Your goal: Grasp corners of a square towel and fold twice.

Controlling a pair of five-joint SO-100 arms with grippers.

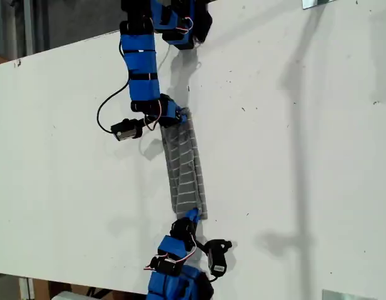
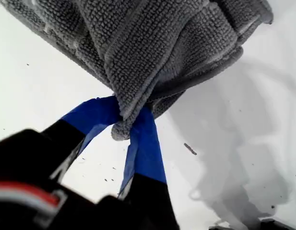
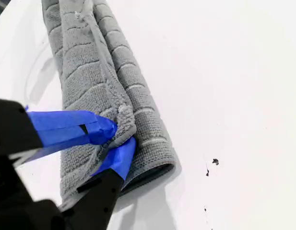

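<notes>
The grey striped towel (image 1: 183,165) lies folded into a narrow strip on the white table (image 1: 293,156), running from the exterior view's upper middle toward its bottom. My first gripper (image 1: 177,117) is shut on the strip's far end. The first wrist view shows a bunched corner (image 2: 120,130) pinched between the blue fingers (image 2: 145,143), with the towel (image 2: 152,43) raised off the table. My second gripper (image 1: 193,215) is shut on the near end. There its blue-taped fingers (image 3: 76,127) pinch a top-layer corner (image 3: 124,111) of the towel (image 3: 90,72), which lies flat.
A black cable (image 1: 108,103) loops beside the first arm at the exterior view's upper left. Metal brackets sit at that view's top right (image 1: 318,3) and bottom right (image 1: 346,295). The table's edge runs along the exterior view's upper left and lower left. Small dark specks (image 3: 215,161) dot the surface.
</notes>
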